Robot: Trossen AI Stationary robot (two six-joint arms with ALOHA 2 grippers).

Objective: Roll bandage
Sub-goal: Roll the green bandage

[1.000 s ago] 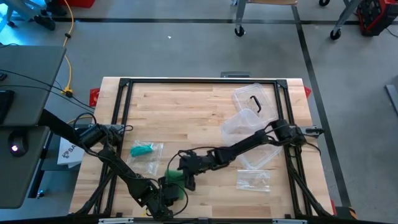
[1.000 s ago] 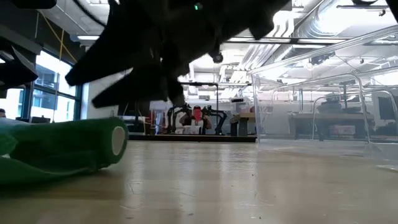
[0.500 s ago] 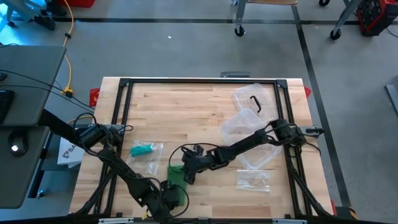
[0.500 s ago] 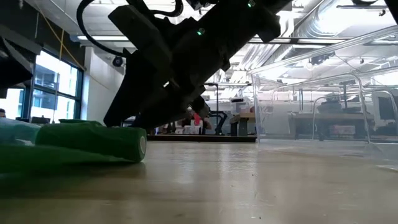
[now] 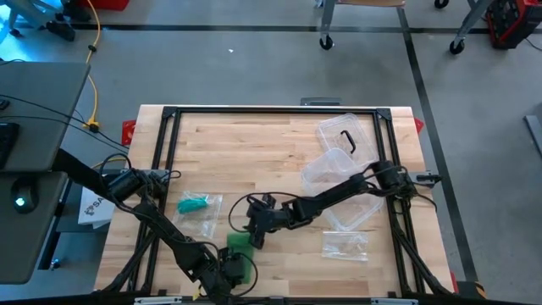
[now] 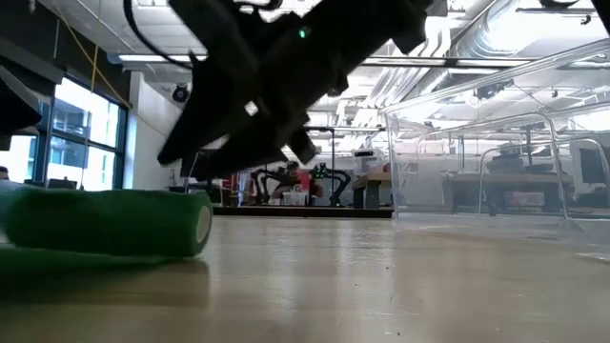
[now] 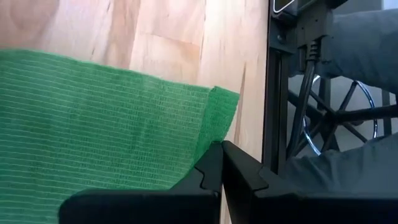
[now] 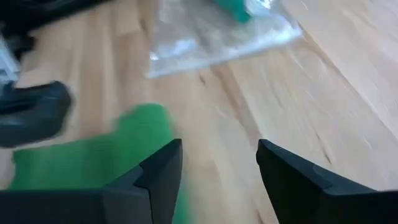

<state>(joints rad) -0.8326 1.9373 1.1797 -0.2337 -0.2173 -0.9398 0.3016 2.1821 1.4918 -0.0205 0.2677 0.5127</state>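
progress: partly done, as a judgement. the green bandage (image 5: 240, 251) shows a rolled part (image 6: 114, 221) lying on the table (image 5: 271, 144), with a flat unrolled stretch (image 7: 99, 118) running from it toward the near edge.
left to do: the flat tail needs winding onto the roll; how much of the length is wound cannot be told.
bandage place: near the front edge of the table, left of centre, between the two grippers, close to a clear bag with something teal in it (image 5: 200, 206).
bandage axis: the roll lies on its side, long axis roughly across the table from left to right; one open end faces the low camera's right. the strip runs front to back, square to the roll.
left gripper (image 7: 221, 163): at the front edge, fingers together, clamped on the free end of the strip.
right gripper (image 5: 254, 229): just above and behind the roll, fingers (image 8: 163, 168) apart, holding nothing.
elsewhere: clear plastic containers (image 5: 343, 152) close together at the right.
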